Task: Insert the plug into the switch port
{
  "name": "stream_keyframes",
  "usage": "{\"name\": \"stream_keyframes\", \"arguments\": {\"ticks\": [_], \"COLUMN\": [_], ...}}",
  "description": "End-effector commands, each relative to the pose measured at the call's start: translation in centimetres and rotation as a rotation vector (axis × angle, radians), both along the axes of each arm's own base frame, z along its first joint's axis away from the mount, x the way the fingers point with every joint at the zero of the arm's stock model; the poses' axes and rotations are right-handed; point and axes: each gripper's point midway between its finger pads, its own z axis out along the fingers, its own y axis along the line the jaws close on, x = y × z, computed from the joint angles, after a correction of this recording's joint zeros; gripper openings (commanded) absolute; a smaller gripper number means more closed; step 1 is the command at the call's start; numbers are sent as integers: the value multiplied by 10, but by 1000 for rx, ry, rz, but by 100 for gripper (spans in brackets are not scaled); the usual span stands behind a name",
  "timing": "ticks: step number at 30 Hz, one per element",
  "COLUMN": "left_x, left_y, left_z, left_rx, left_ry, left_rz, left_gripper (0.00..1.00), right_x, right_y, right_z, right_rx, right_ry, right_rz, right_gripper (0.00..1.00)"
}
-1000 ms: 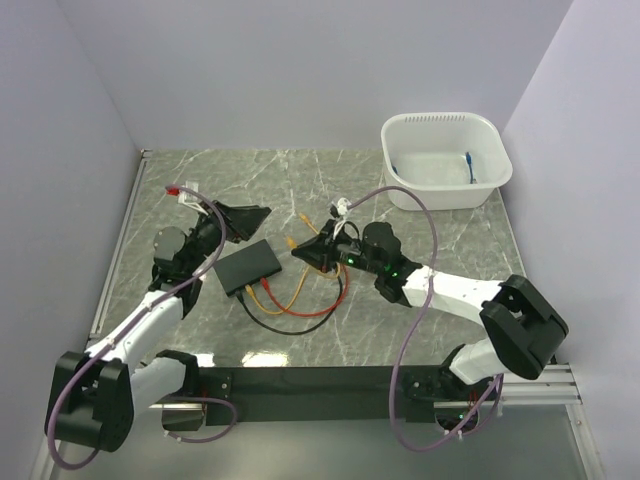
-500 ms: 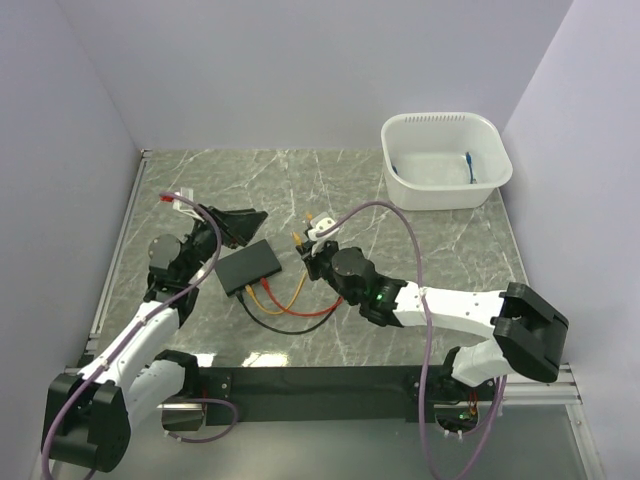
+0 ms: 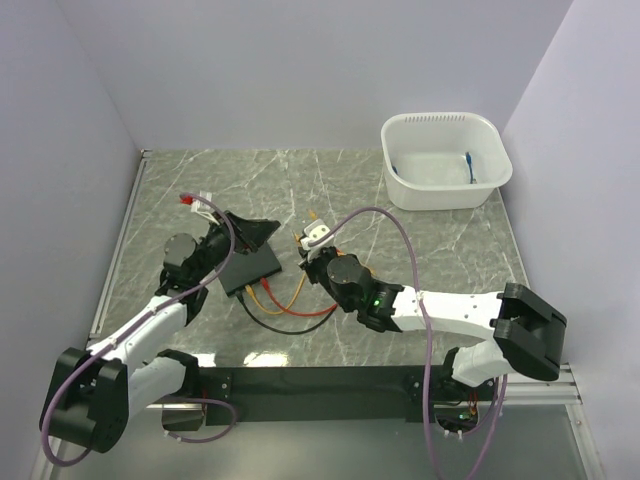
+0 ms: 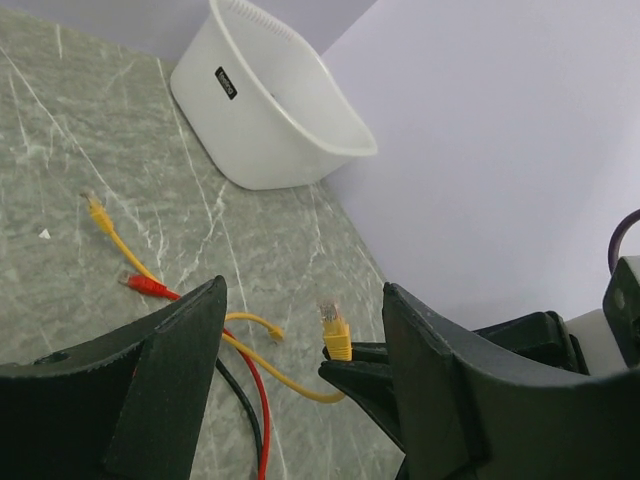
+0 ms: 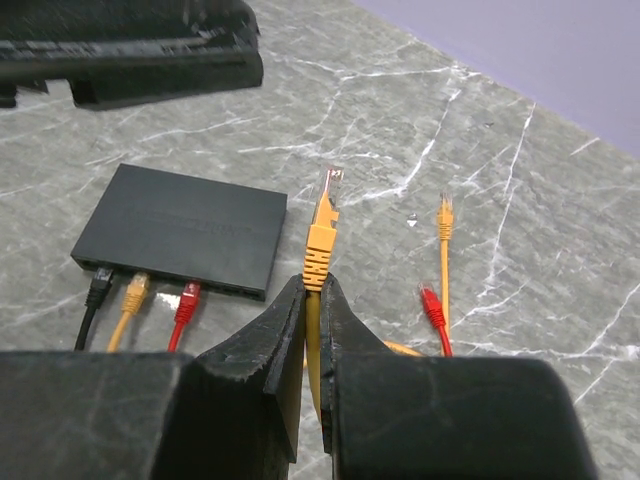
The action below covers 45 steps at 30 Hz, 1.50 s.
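– The plug (image 5: 325, 215), where is it?
– In the right tool (image 5: 312, 290). Its fingers (image 5: 262, 350) are pressed together on the yellow cable just behind the plug, which sticks out toward 12 o'clock in the right wrist view, clear of the surface (image 3: 440, 260).
– And the switch (image 5: 185, 228)?
– Flat on the surface, at about 10 o'clock from the plug in that view, near but apart. Seen from the top camera, the plug is at 3 o'clock of the switch.
– Which side takes the cables?
– The port side (image 5: 230, 287), the long edge facing the right wrist camera. A black connector (image 5: 98, 285), a yellow connector (image 5: 135, 290) and a red connector (image 5: 187, 293) sit in it side by side at its 9 o'clock end. Toward 3 o'clock the edge is too dark to pick out single sockets.
– The left tool (image 4: 303, 300)?
– Spread wide, gripping nothing. From the top camera it hangs at 12 o'clock of the switch, close to its far edge; I cannot tell if it touches.
– What else is there?
– A white tub (image 3: 440, 119) at 2 o'clock on the surface, with a blue cable (image 3: 468, 168) inside. A loose yellow end (image 5: 445, 212) and a loose red end (image 5: 430, 300) lie at 3 o'clock of the held plug.
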Motion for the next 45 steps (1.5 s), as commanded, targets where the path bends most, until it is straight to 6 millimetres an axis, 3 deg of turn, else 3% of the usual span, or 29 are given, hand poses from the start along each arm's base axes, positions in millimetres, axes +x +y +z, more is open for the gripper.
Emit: {"name": "stream_keyframes", "arguments": {"ticks": [1, 5, 15, 19, 29, 30, 31, 36, 45], "left_x": [-5, -6, -18, -27, -34, -36, -39, -48, -44], "left_y": [-9, -12, -15, -13, -5, -5, -5, -7, -12], "left_z": [16, 13, 23, 29, 48, 50, 51, 56, 39], "left_rx": [-31, -51, -74, -78, -12, -16, -26, -44, -54], "left_ry": [-63, -56, -115, -160, -255, -267, -267, -297, -260], "left_rz": [-43, -61, -104, -113, -64, -69, -82, -110, -138], "left_gripper": [69, 69, 69, 69, 70, 70, 70, 70, 69], "right_x": [2, -17, -22, -48, -69, -68, -71, -68, -61], "right_y": [5, 14, 4, 6, 12, 14, 13, 8, 7], "right_z": [30, 36, 55, 67, 77, 70, 79, 76, 77], "right_rx": [88, 161, 351, 447, 511, 514, 550, 624, 646], "right_ry": [-42, -27, 49, 106, 213, 244, 252, 326, 358], "right_rz": [-5, 138, 311, 552, 856, 873, 911, 984, 975], "right_gripper": [0, 0, 0, 0, 0, 0, 0, 0, 0]}}
